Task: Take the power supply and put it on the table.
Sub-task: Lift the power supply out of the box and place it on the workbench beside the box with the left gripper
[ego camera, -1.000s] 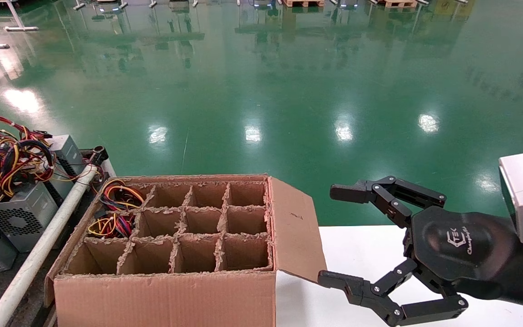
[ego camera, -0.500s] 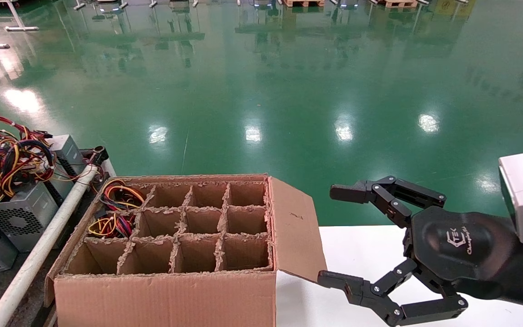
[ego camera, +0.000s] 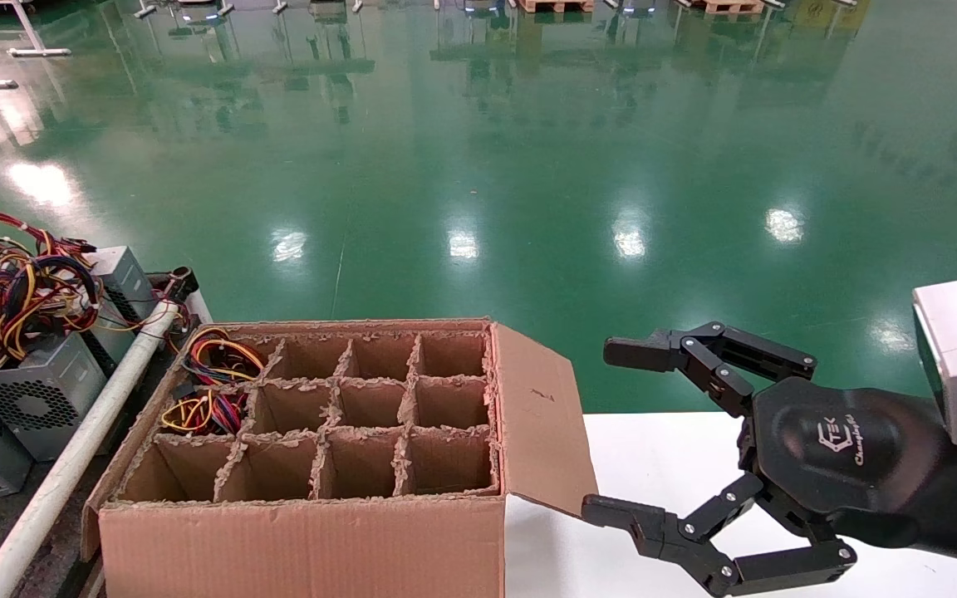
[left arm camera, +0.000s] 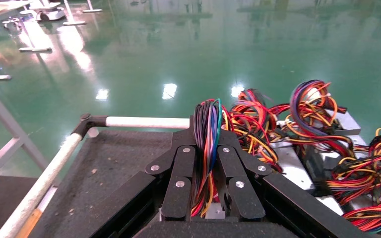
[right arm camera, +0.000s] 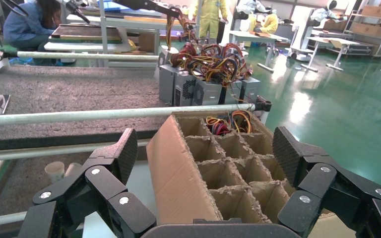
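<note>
The left pincer (left arm camera: 206, 186) is clamped on the wire bundle (left arm camera: 206, 144) of a power supply above the dark counter (left arm camera: 109, 163), a heavy rigid box likely to swing from soft cables, while the right pincer (ego camera: 624, 436) hangs spread apart beside the cardboard box (ego camera: 304, 531).

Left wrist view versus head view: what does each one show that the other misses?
Only the left wrist view shows the left gripper, its fingers shut on a wire bundle, above the bare dark table.

Only the head view shows the divided cardboard box, wires in two of its cells, and the open right gripper beside it.

Both show the white tube and the power supplies with tangled wires.
</note>
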